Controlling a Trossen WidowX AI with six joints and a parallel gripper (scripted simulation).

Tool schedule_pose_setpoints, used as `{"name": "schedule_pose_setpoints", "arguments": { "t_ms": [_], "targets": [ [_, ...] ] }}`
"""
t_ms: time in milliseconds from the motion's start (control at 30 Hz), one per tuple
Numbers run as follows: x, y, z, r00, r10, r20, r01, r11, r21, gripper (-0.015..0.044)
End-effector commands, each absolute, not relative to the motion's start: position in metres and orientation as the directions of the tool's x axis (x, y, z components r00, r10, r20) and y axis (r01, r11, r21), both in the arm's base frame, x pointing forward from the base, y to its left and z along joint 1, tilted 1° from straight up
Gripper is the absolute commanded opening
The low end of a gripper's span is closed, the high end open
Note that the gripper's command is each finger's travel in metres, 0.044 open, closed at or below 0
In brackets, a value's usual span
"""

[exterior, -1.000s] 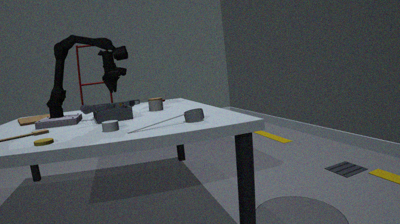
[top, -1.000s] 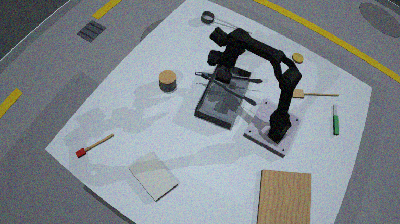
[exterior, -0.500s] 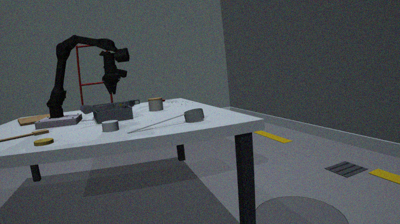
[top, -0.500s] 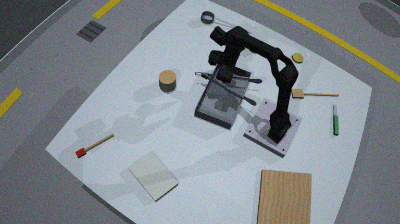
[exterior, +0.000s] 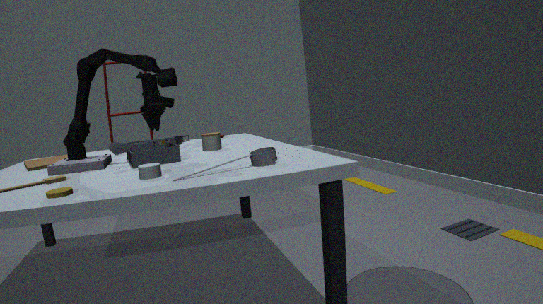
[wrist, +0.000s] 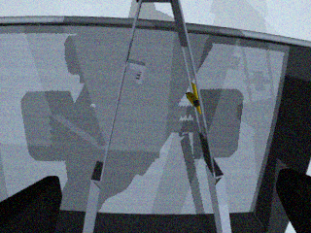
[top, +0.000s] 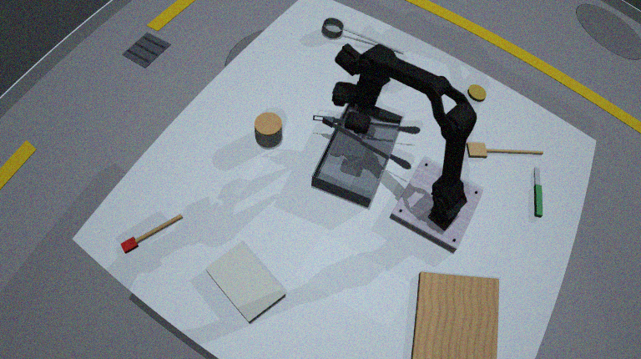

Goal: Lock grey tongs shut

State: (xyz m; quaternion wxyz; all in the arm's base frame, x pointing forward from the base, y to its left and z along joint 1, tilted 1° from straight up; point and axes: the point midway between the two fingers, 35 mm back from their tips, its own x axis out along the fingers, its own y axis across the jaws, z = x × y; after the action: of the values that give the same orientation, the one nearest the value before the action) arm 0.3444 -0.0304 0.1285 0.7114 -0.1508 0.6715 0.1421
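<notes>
The grey tongs (top: pixel 401 162) (exterior: pixel 118 148) (wrist: pixel 222 209) lie open across the roasting tin (top: pixel 342 193) (exterior: pixel 160 155) (wrist: pixel 97 21). Their narrow hinge end juts past the tin's far rim, and their two wide tips point toward the arm's base. One tong arm carries a yellow mark in the wrist view. My gripper (top: pixel 376 118) (exterior: pixel 154 129) (wrist: pixel 174 185) is open and empty, pointing down. Its fingertips are a little above the tongs, with the tong arms between them in the wrist view. The wooden board (top: pixel 456 317) (exterior: pixel 39 162) lies beyond the arm's base and holds nothing in the visible part.
A cork-topped jar (top: pixel 268 128) (exterior: pixel 211 141) stands beyond the hinge end. A round sieve (top: pixel 332 27) (exterior: pixel 263 156), yellow disc (top: pixel 476 93) (exterior: pixel 59 193), wooden spatula (top: pixel 476 149), green-handled knife (top: pixel 538 199), red-headed tool (top: pixel 128 245) and pale slab (top: pixel 245 281) lie around. A grey cup (exterior: pixel 149 171) stands near the tin.
</notes>
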Motion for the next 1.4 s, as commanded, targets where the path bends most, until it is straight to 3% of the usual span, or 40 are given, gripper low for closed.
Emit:
{"name": "schedule_pose_setpoints", "arguments": {
  "t_ms": [0, 1367],
  "targets": [
    [0.344, -0.03, 0.117, 0.044, 0.006, -0.999, -0.409, 0.912, -0.013, 0.044],
    [0.345, -0.029, 0.05, 0.044, 0.006, -0.999, -0.409, 0.912, -0.013, 0.044]
  ]
}}
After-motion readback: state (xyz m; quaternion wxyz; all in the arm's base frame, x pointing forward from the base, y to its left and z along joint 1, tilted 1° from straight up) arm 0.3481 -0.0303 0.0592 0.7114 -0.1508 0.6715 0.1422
